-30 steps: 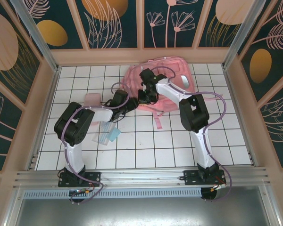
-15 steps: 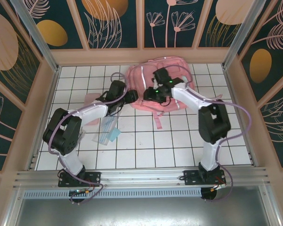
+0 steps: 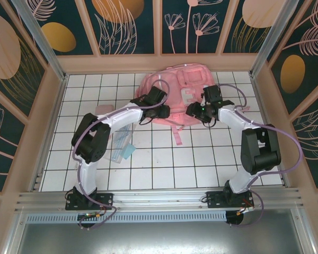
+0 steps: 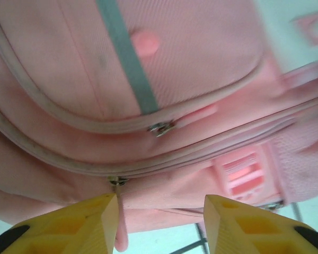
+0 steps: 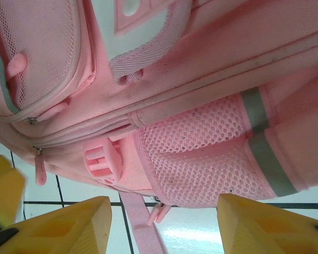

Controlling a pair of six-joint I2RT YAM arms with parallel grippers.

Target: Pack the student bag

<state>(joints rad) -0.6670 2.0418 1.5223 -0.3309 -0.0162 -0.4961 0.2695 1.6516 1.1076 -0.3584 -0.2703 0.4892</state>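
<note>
Two tools close in on the near edge of the student bag (image 3: 177, 87), which lies flat on the white-tiled table (image 3: 164, 159). A small pink case (image 3: 103, 111) sits well off the bag's left side, and a clear packet (image 3: 122, 148) lies nearer than that.

The left tool (image 4: 160, 211) stands partly open and holds nothing. Its left finger is just beside the slider (image 4: 117, 181) of the bag's main zip. The right tool (image 5: 163, 209) is partly open and also empty. It hangs off the bag's near right corner, in front of the mesh side pocket (image 5: 201, 159).

The step in hand appears to be opening the main compartment. To do that well, the left tool would shift until the pull tab under the slider hangs squarely between its fingers. It should pinch the tab alone, taking no fabric, then draw along the line of the zip rather than away from the bag. The soft shell is likely to slide or bunch, so the right tool would do best to pin that corner first. The loose strap (image 3: 177, 135) trailing from the bag's near edge could snag a finger.

The bag is pale pink woven cloth and limp. It has grey reflective strips, pale piping along two curved zips, a pink plastic buckle (image 5: 103, 161) and a webbing handle.
</note>
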